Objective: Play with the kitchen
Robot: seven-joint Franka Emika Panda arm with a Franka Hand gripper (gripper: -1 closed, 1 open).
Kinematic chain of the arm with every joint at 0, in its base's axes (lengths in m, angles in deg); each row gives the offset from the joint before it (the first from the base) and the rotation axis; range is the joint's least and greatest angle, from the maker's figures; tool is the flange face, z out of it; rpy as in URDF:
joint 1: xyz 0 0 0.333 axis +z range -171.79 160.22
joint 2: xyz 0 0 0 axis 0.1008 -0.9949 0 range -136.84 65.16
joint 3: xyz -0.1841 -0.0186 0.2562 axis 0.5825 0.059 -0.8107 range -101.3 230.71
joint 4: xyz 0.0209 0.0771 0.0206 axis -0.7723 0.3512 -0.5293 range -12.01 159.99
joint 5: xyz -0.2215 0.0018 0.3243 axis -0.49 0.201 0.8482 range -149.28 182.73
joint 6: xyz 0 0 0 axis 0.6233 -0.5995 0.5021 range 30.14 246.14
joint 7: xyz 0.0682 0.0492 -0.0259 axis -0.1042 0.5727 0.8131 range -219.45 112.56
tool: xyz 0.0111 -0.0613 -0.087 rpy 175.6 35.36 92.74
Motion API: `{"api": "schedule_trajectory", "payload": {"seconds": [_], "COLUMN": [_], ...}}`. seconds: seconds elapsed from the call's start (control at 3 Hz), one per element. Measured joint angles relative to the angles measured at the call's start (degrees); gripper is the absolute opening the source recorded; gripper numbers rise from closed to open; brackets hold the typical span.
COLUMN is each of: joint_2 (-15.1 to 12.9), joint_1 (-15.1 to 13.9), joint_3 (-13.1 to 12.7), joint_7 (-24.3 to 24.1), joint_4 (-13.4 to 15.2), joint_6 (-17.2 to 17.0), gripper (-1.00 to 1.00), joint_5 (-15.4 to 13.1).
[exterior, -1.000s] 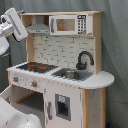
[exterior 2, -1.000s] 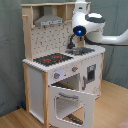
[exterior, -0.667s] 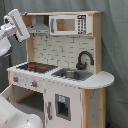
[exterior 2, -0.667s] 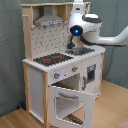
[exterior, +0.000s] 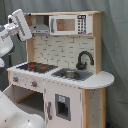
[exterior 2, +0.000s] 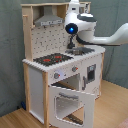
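The kitchen [exterior: 70, 87] is a tall white and light-wood toy unit, seen in both exterior views. It has a black-red hob [exterior: 35, 66], a sink [exterior: 72, 75], a black faucet [exterior: 84, 59], a small microwave [exterior: 69, 24] and a grey hood [exterior 2: 47, 20]. In the second exterior view the kitchen [exterior 2: 35, 85] has its windowed oven door [exterior 2: 70, 102] swung open sideways. My gripper [exterior: 22, 27] hovers high beside the hood, above the hob's outer end. In the second exterior view the gripper [exterior 2: 74, 7] sits in front of the upper shelf and holds nothing that I can see.
A grey curtain [exterior: 115, 45] hangs behind the kitchen. The arm's white base [exterior: 12, 112] fills the first exterior view's lower left. The arm's white link [exterior 2: 107, 37] reaches in from the second exterior view's right, over the counter. Wooden floor [exterior 2: 110, 107] lies in front.
The arm has swung toward the kitchen and slightly downward: rightward in the first exterior view, leftward in the second exterior view. The oven door stays open.
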Motion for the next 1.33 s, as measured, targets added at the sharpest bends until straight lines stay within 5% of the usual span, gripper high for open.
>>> {"api": "schedule_trajectory", "payload": {"seconds": [0.67,1.0,1.33], "joint_2": [-0.1,-0.2,-0.3], "joint_1": [-5.4,-6.0,-8.0], "joint_3": [-3.1,-3.4,-4.2], "joint_7": [0.0,0.0,0.0], "joint_4": [-4.8,-5.3,-6.7], "joint_6": [0.1,0.1,0.2], "gripper": [1.0,-1.0,-1.0], "joint_5": [2.7,3.0,4.6]}}
